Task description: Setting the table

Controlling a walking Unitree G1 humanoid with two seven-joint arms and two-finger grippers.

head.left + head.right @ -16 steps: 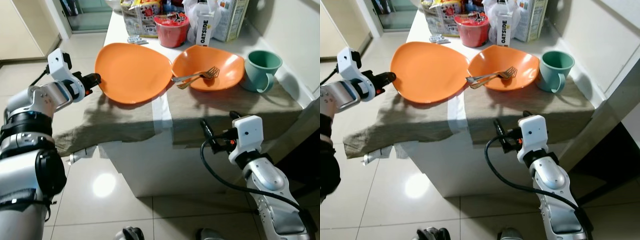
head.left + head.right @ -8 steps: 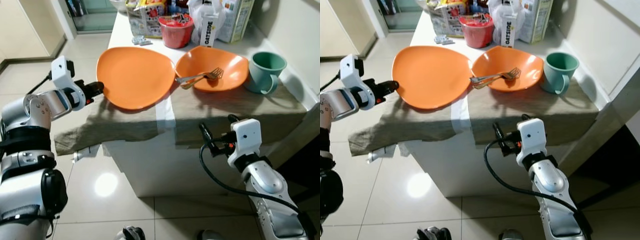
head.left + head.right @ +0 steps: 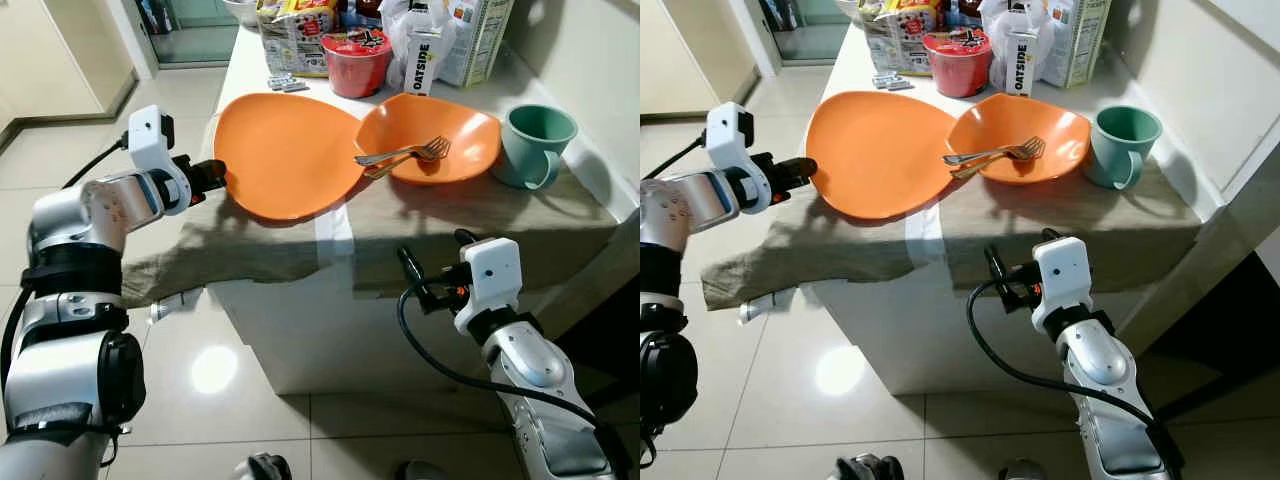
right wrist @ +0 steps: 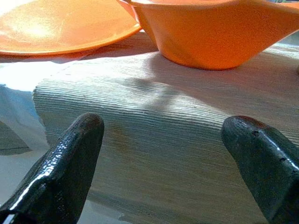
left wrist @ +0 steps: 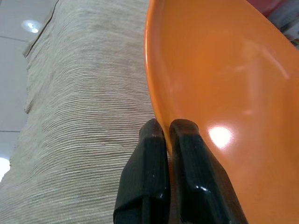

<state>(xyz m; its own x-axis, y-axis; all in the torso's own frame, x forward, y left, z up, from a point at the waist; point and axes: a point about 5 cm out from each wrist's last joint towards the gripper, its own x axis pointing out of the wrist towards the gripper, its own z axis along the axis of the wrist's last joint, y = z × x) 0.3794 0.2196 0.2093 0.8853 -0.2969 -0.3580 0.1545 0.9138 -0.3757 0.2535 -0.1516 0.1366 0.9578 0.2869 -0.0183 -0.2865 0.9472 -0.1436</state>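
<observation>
Left pincer (image 5: 167, 128) clamps the orange plate's (image 3: 290, 150) left rim — plate on the tabletop (image 3: 450, 215) cloth, touching the orange bowl (image 3: 440, 128). Right pincer (image 4: 159, 154) hangs released below the near edge.

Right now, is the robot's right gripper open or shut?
Open. In the right wrist view the right gripper has its two black fingers spread wide apart, nothing between them, facing the cloth below the orange bowl.
</observation>
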